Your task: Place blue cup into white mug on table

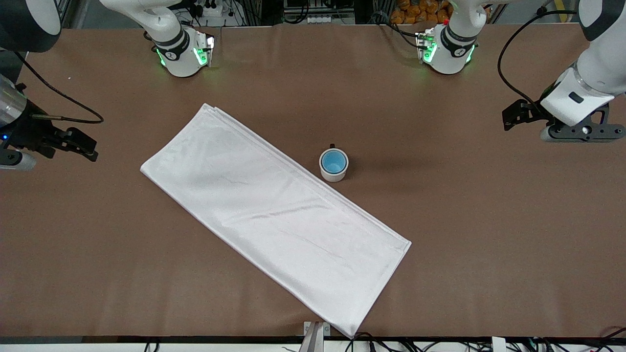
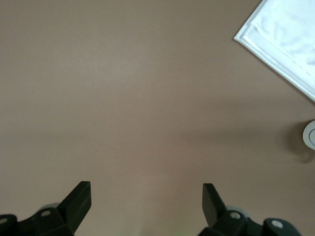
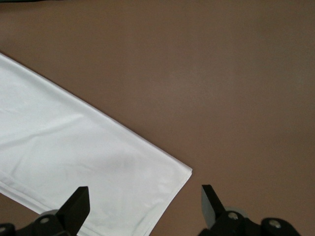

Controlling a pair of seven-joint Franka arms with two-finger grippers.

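The blue cup (image 1: 334, 161) sits inside the white mug (image 1: 333, 175), which stands upright on the brown table (image 1: 464, 220) beside the long edge of a white cloth; the mug's dark handle points toward the robots' bases. My left gripper (image 1: 511, 117) hangs open and empty over bare table at the left arm's end, well away from the mug. In the left wrist view my left gripper (image 2: 146, 189) is open over bare table, and the mug's rim (image 2: 311, 135) shows at the picture's edge. My right gripper (image 1: 83, 146) is open and empty at the right arm's end; in its wrist view (image 3: 145, 192) it is over the cloth's corner.
A large white folded cloth (image 1: 274, 215) lies diagonally across the middle of the table, reaching its edge nearest the front camera. Its corner shows in the left wrist view (image 2: 285, 34) and in the right wrist view (image 3: 74, 147). The two arm bases (image 1: 183, 49) stand along the table's edge farthest from the front camera.
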